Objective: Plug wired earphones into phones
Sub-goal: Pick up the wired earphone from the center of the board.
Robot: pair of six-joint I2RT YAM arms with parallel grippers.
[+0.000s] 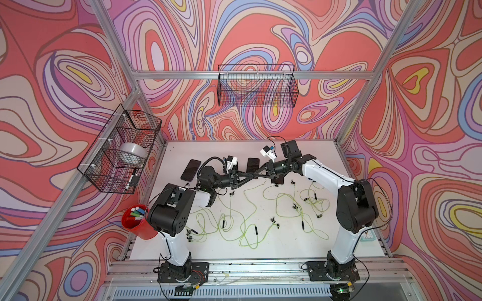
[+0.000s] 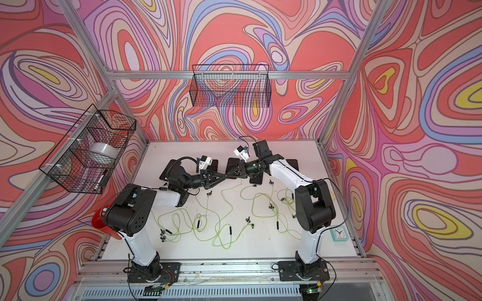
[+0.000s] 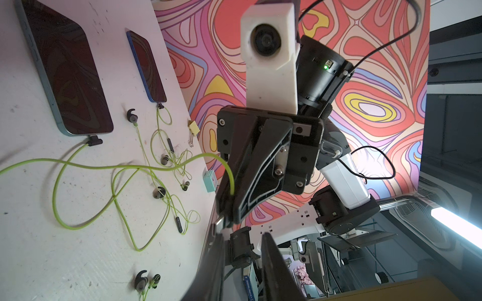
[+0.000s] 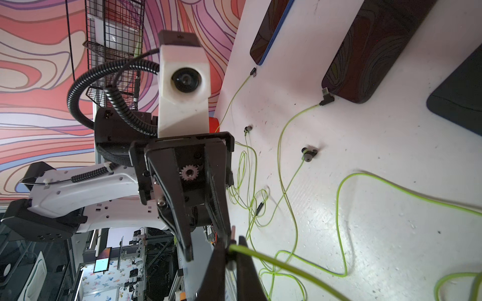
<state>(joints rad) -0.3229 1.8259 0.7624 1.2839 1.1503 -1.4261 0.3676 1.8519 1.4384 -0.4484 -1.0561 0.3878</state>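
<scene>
Above the middle of the table my two grippers meet tip to tip. My right gripper (image 4: 231, 238) is shut on the plug end of one of the wired earphones, a yellow-green cable (image 4: 287, 265) that trails down to the table. My left gripper (image 3: 242, 234) faces it with jaws apart and nothing between them; the plug tip (image 3: 219, 224) sits just beyond one finger. In both top views the tips cross, left gripper (image 1: 255, 176) and right gripper (image 1: 252, 178). Black phones (image 1: 191, 170) (image 1: 252, 166) lie along the back. Two phones (image 3: 67, 67) (image 3: 148, 65) have plugs at their near ends.
Loose yellow-green cables with earbuds and black remotes (image 1: 256, 230) sprawl over the white table (image 1: 287, 250). A red cup (image 1: 135, 226) of markers stands at the left edge and a small teal clock (image 2: 339, 233) at the right. Wire baskets (image 1: 257, 88) (image 1: 122, 148) hang on the walls.
</scene>
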